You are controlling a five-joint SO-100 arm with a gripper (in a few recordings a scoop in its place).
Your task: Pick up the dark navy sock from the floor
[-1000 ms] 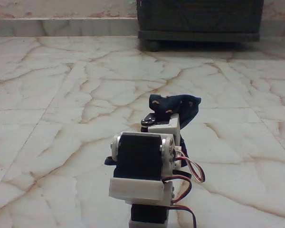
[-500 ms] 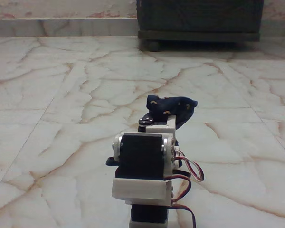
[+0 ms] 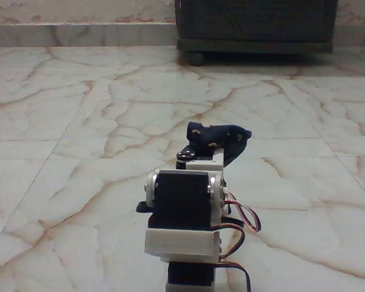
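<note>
The dark navy sock (image 3: 222, 135), with tiny orange-tan specks, is bunched up at the far end of the arm in the fixed view. It stands clear above the white wrist block, one end drooping to the right. My gripper (image 3: 216, 148) points away from the camera and is shut on the sock. Its fingers are mostly hidden behind the wrist and the fabric. The black servo and white bracket (image 3: 182, 204) of the arm fill the near middle. The marble floor (image 3: 79, 121) spreads all around.
A dark wooden cabinet (image 3: 255, 24) on round feet stands at the back, right of centre. A low marble skirting (image 3: 79, 33) runs along the far wall. Red and white servo wires (image 3: 246, 222) loop out on the arm's right side.
The arm has drawn slightly left with the sock. The sock's drooping right end has pulled in and now hangs shorter.
</note>
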